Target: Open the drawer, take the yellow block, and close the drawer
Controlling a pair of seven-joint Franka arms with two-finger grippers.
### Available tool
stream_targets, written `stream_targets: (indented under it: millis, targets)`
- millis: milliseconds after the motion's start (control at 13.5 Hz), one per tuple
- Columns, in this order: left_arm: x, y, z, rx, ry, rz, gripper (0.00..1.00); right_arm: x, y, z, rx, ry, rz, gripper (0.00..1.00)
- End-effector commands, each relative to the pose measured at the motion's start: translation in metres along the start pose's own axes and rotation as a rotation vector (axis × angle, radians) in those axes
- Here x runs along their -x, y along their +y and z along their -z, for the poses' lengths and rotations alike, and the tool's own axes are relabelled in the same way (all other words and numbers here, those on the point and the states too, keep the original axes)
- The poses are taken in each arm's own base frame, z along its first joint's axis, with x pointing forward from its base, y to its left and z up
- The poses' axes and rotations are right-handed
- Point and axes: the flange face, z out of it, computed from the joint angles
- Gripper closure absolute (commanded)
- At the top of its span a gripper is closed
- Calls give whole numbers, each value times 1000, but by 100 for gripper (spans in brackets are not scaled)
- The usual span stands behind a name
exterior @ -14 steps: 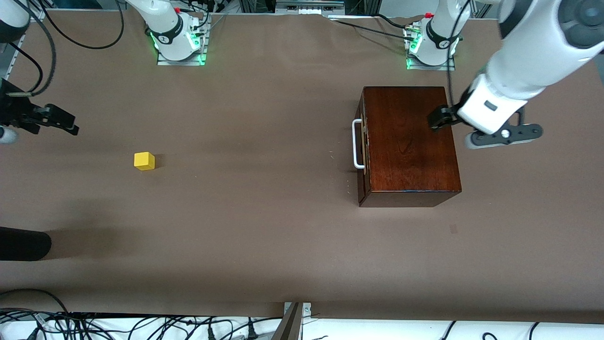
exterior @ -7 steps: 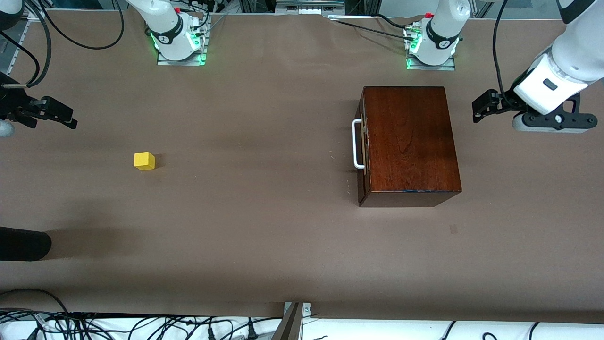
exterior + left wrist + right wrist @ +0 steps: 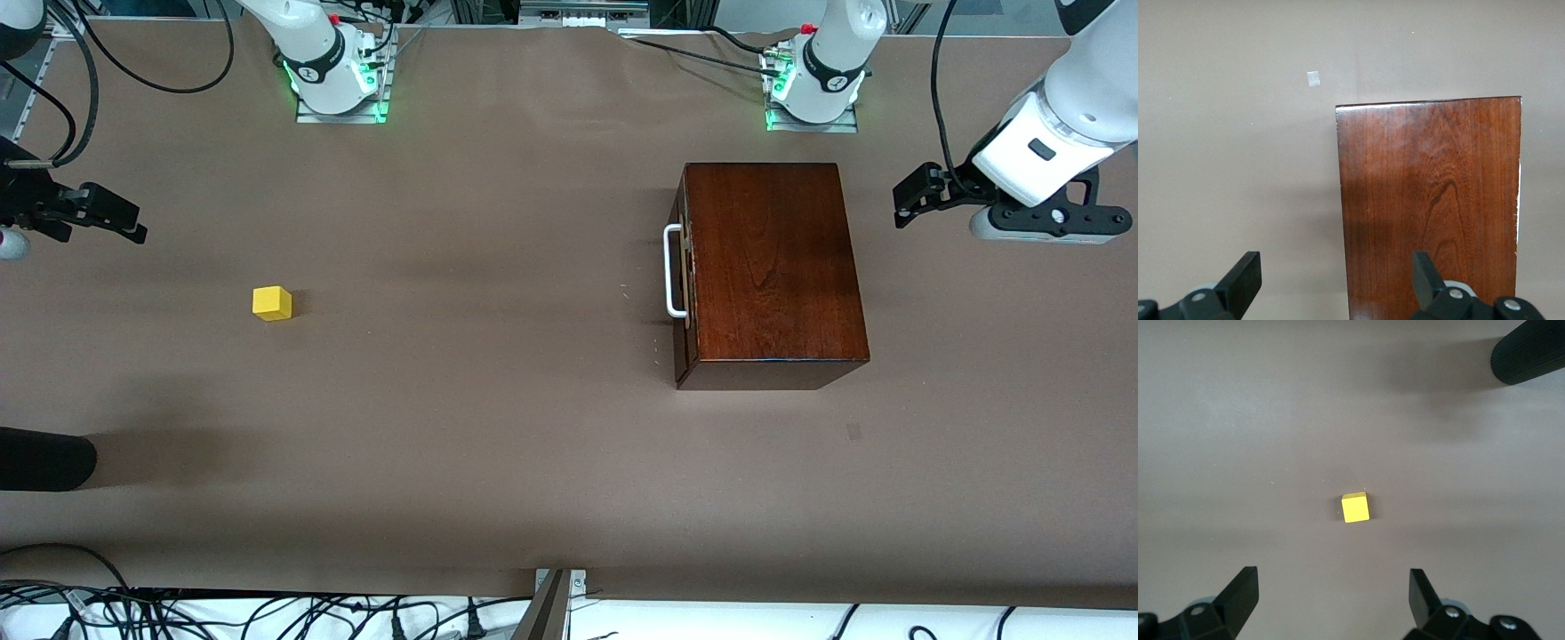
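The glossy dark wooden box (image 3: 769,271) stands toward the left arm's end of the table. Its drawer is shut, and only the dark front with the white loop handle (image 3: 673,271) shows. The pale tray is hidden. The yellow block (image 3: 271,303) sits on the bare table toward the right arm's end, outside the box. My left gripper (image 3: 916,196) is open and empty, up over the table beside the box's back edge; the left wrist view (image 3: 1336,280) shows the box top (image 3: 1431,200). My right gripper (image 3: 116,218) is open and empty over the table near the block (image 3: 1355,507), as the right wrist view (image 3: 1333,597) shows.
A black cylindrical object (image 3: 44,458) reaches in at the table's edge, nearer to the front camera than the block; it also shows in the right wrist view (image 3: 1528,353). A small pale mark (image 3: 853,432) lies on the table near the box.
My left gripper has drawn back from over the box top to the table beside it at the left arm's end. The right gripper has shifted only slightly. Block and box have not moved.
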Motion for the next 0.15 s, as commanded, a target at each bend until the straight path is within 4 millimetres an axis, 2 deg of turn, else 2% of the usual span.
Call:
stream_targets:
  millis: [0, 74]
  targets:
    - [5, -4, 7, -7, 23, -19, 0, -1, 2, -1, 2, -17, -14, 0]
    - [5, -5, 8, -13, 27, -23, 0, -2, 2, -4, 2, -22, -14, 0]
